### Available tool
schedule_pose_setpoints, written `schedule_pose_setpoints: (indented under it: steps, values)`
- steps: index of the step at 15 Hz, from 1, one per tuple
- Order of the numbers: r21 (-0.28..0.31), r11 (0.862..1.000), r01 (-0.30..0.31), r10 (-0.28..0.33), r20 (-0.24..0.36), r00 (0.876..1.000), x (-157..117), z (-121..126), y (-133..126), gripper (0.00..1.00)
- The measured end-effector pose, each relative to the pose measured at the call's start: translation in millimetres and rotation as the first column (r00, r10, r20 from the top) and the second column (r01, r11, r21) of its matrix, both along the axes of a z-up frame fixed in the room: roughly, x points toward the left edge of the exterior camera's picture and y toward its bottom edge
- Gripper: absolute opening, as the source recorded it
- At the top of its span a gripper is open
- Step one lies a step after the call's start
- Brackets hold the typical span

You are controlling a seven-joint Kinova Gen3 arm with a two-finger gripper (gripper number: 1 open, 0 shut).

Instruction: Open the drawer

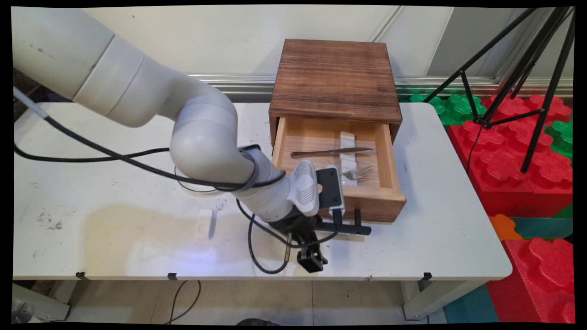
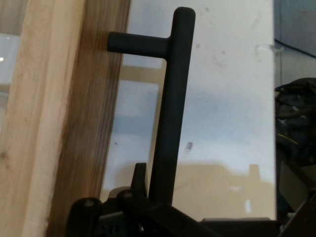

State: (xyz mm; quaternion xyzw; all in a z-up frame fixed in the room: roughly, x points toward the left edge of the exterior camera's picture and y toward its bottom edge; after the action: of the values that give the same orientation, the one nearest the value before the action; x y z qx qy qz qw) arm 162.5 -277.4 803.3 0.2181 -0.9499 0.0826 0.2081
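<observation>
A: Where is the end effector (image 1: 316,238)?

B: Low at the near face of the wooden drawer box (image 1: 335,80), right at the black bar handle (image 1: 351,228) of the drawer (image 1: 337,201). In the hand view the handle (image 2: 170,113) runs straight down into the black linkage, so the bar looks to sit between the fingers.

A: Closed on it, then?

B: No, it is open. The fingertips are lost behind the linkage in the hand view, but they show below the wrist in the main view. The bar is in line with the end effector, but it is not clamped.

A: And the drawer itself?

B: It stands pulled well out from the box, its inside open to the camera. A knife (image 1: 332,151) lies across it, a fork (image 1: 358,173) lies nearer the front, and both rest over a pale strip (image 1: 347,158) running front to back, which seems to serve as a rest or divider for cutlery.

A: Why does the arm come in so low?

B: My guess is that the handle stands off the drawer front on short posts, parallel to the desk (image 1: 114,229), so the hand has to meet it level with the front.

A: Anything else on the desk?

B: A small clear piece (image 1: 212,223) lies well left of the drawer, apart from everything. Black cables (image 1: 91,158) hang from the arm. A black tripod (image 1: 518,78) and red and green foam blocks (image 1: 518,156) stand off to the right.
</observation>
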Motion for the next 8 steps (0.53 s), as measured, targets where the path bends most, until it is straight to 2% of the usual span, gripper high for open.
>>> schedule_pose_setpoints:
  steps: [8]
  values:
    - [0.025,0.999,0.021,-0.021,-0.005,1.0,-6,3,27,1.0]
